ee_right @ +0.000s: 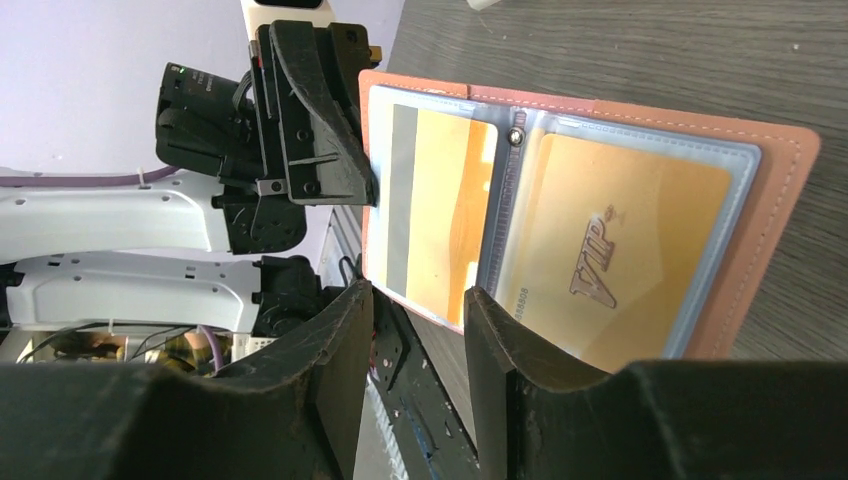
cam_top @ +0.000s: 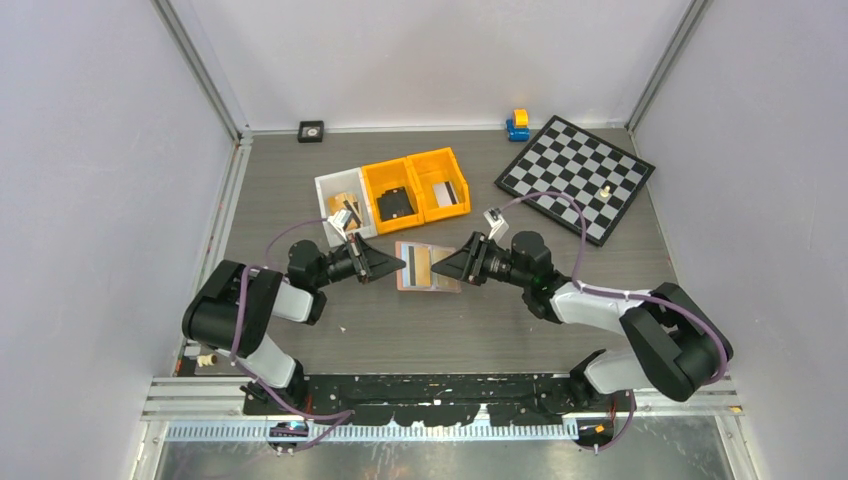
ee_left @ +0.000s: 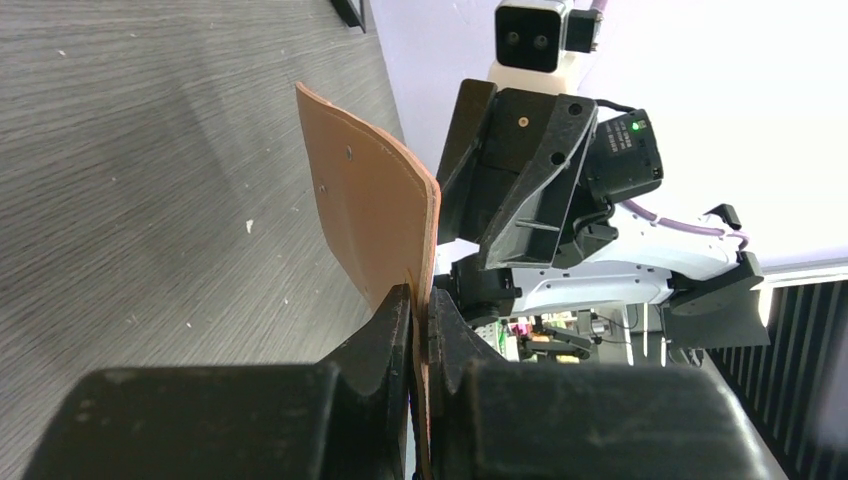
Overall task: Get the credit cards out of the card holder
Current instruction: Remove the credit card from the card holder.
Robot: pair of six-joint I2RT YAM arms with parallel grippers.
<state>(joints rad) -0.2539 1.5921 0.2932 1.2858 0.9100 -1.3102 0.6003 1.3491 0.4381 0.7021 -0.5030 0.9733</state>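
Observation:
The tan-pink card holder (cam_top: 425,280) lies open between the two arms. In the right wrist view the card holder (ee_right: 770,180) shows clear pockets with a gold card with a grey stripe (ee_right: 440,200) and a gold VIP card (ee_right: 620,260) inside. My left gripper (cam_top: 400,266) is shut on the holder's left flap (ee_left: 370,200) and lifts that edge off the table (ee_left: 120,200). My right gripper (ee_right: 418,300) is open and empty, its fingers at the grey-striped card in the holder, facing the left gripper (ee_right: 310,130).
A white bin (cam_top: 325,185) and two orange bins (cam_top: 378,172) stand behind the holder; one holds a chunky black item (cam_top: 395,203), another a striped card (cam_top: 448,193). A chessboard (cam_top: 575,175) lies at the back right, beside a blue-yellow toy (cam_top: 517,124).

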